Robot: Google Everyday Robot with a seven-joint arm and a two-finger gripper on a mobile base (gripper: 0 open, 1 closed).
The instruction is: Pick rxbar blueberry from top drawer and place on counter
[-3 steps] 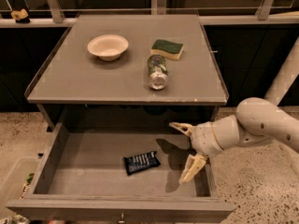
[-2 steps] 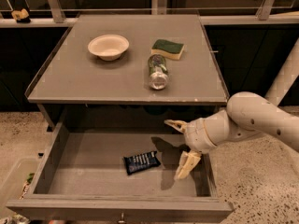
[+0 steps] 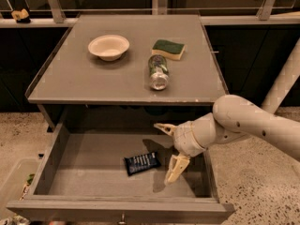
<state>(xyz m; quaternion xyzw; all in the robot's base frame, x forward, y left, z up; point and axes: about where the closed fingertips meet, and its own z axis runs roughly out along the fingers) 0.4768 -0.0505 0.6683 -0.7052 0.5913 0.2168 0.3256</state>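
Note:
The rxbar blueberry (image 3: 141, 162) lies flat on the bottom of the open top drawer (image 3: 84, 172), right of the middle, a dark navy wrapper with white lettering. My gripper (image 3: 168, 151) hangs over the drawer just right of the bar, open, with one pale finger (image 3: 164, 127) towards the back and the other finger (image 3: 173, 170) towards the front. It holds nothing and does not touch the bar. The counter (image 3: 108, 81) is the grey tabletop above the drawer.
On the counter stand a pale bowl (image 3: 108, 47), a green-and-yellow sponge (image 3: 168, 49) and a green-and-silver can (image 3: 158, 71) lying on its side. My arm (image 3: 253, 123) comes in from the right over the drawer's right wall. A bin (image 3: 14, 182) sits on the floor at the left.
My gripper has moved left across the drawer, closer to the rxbar blueberry. The bar and the things on the counter have not moved.

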